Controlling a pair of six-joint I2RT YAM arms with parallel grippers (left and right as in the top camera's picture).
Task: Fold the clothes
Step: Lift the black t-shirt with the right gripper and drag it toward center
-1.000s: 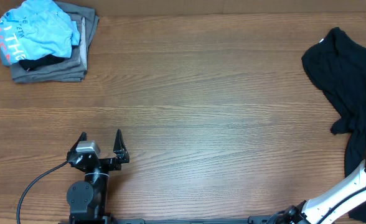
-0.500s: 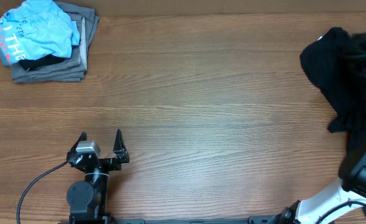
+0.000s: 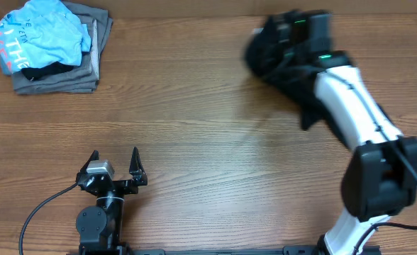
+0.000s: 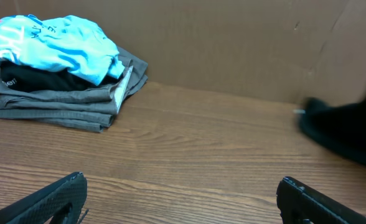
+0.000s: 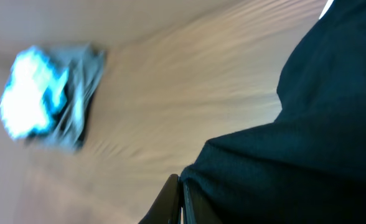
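Starting nearest us, the left hand [image 3: 115,154] sits by the front edge of the desk [image 3: 215,177], its fingers spread wide and holding nothing. Farther out, right of centre, the right hand [image 5: 179,194] is pinched shut on a fold of the black T-shirt [image 3: 265,53], which is bunched and blurred around it near the back of the desk. Farthest away, in the back left corner, a light blue shirt [image 3: 42,35] lies on a grey garment [image 3: 59,79], well apart from the work.

We judge this to be the opening step: bringing the T-shirt to bare wood so it can be laid out, with no fold made yet. Next we would need to set it down flat. That likely calls for the left hand to take a second edge, so both can pull the cloth smooth.

The overhead view gives us the whole layout but smears the grip; the right wrist view shows the shut fingers against the cloth. Only the left wrist view shows the shirt's lower edge down by the desk, though we cannot tell whether it touches.
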